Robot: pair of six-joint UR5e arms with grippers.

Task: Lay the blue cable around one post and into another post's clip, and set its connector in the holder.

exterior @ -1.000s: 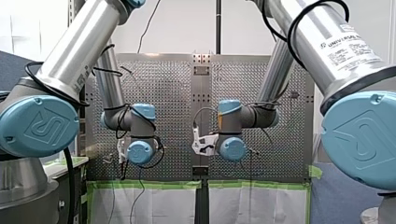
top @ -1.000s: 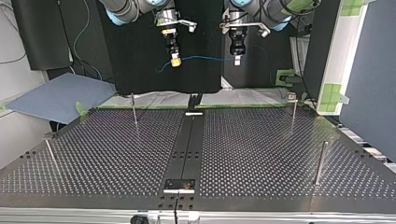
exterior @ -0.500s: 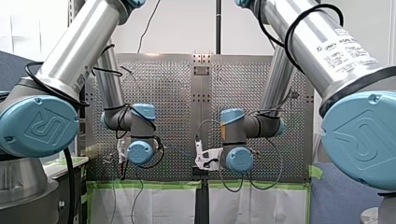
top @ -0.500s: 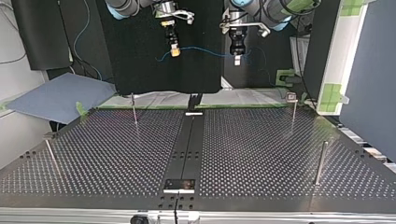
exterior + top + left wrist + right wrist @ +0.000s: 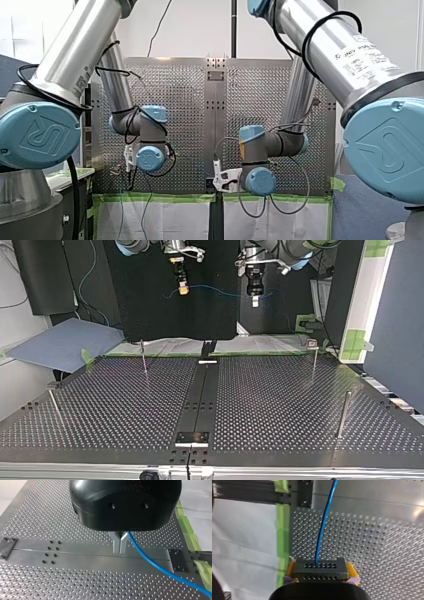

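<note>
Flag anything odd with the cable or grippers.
Nothing stands out. The blue cable spans clear of the table, from my right gripper, clamped squarely on its connector, to my left gripper, pinching the cable.

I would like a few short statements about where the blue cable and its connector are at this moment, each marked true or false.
1. My right gripper holds the dark connector between its yellow pads. True.
2. The blue cable lies around a post. False: it hangs in the air between the two grippers, above the table, and touches no post.
3. My left gripper has its metal fingers shut on the blue cable. True.
4. The connector lies on the table. False: my right gripper holds it up in the air.
</note>
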